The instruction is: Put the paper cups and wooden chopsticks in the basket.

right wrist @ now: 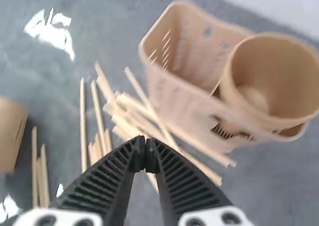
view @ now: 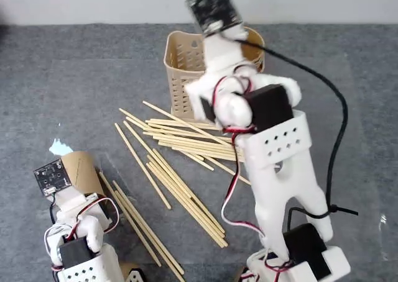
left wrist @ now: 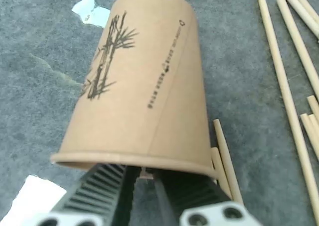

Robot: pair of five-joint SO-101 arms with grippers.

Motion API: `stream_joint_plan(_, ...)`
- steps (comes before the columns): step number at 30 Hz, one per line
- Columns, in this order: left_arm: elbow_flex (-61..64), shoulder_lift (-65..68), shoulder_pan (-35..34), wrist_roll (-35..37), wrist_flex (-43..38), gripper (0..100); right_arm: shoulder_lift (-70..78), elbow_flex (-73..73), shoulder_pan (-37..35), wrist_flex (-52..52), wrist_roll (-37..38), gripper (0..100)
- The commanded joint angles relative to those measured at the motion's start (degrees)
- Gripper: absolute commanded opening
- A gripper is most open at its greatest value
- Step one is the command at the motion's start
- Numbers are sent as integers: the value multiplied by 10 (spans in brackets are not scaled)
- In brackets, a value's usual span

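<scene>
Lying sideways on the grey mat [left wrist: 244, 81], the bamboo-printed brown paper cup [left wrist: 144, 86] has its rolled rim pinched by the left gripper [left wrist: 144, 178]. The right gripper [right wrist: 145, 154], pressed together, hangs over wooden chopsticks [view: 186, 148] beside the slotted basket [right wrist: 174, 94].

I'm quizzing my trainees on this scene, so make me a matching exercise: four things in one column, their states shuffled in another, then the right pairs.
1 basket
2 chopsticks
3 printed cup
4 right gripper

A jaws shut, empty
B lying on its side
C upright, with a second cup inside
D scattered flat

Pairs: 1-C, 2-D, 3-B, 4-A.
</scene>
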Motion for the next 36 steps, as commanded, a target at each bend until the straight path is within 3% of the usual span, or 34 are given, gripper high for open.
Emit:
stream_joint_plan(1, -11, -11, -4, 0, -12, 14, -28, -6, -31, 63, -4, 15)
stream_joint_plan(7, -11, -11, -4, 0, -12, 14, -48, 16, -43, 103, -4, 11)
stream_joint_plan(15, -11, -11, -4, 0, -12, 14, -203, 202, -66, 97, -4, 15)
stream_joint_plan(29, -11, -11, -5, -1, -12, 14, -441, 553, -65, -58, -4, 15)
stream_joint_plan(36, -44, -11, -6, -2, 1, 14, -466, 624, -67, -127, -4, 15)
